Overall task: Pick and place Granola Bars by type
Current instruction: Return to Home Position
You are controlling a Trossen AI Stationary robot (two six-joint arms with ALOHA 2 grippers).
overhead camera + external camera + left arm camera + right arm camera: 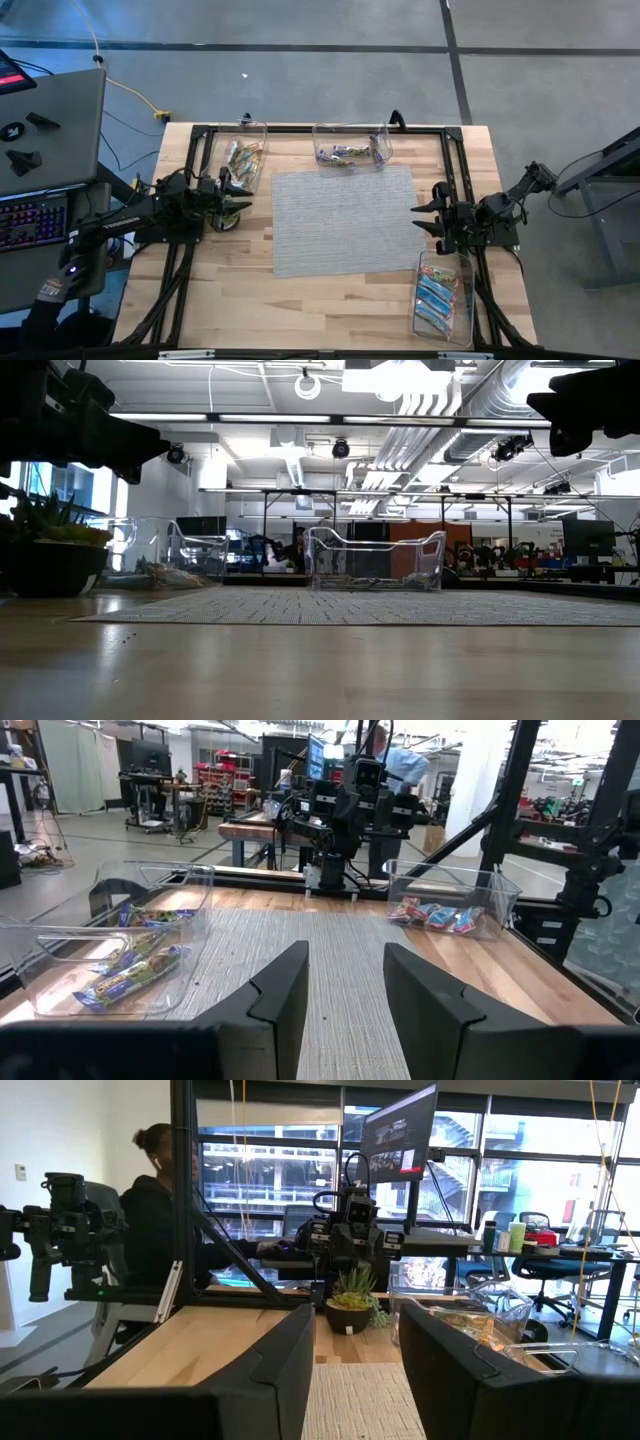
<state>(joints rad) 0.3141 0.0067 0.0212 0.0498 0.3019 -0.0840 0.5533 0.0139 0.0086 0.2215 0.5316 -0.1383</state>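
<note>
The granola bars lie sorted in three clear bins. Brown/orange and green ones are in the far-left bin point(243, 157), purple ones in the far-middle bin point(350, 148), and blue ones in the near-right bin point(444, 297). The left wrist view shows the purple bars point(130, 960) and the blue bars point(435, 915) on their bin floors. My left gripper point(243, 196) point(345, 995) hovers open at the grey mat's left edge. My right gripper point(418, 218) point(355, 1360) hovers open at the mat's right edge. Neither holds anything.
A grey woven mat point(345, 218) covers the table's middle. A small potted plant point(226, 216) point(352, 1295) stands beside my left gripper. Black frame rails point(300, 129) run along the table's sides. A person point(160, 1200) sits beyond the table's left side.
</note>
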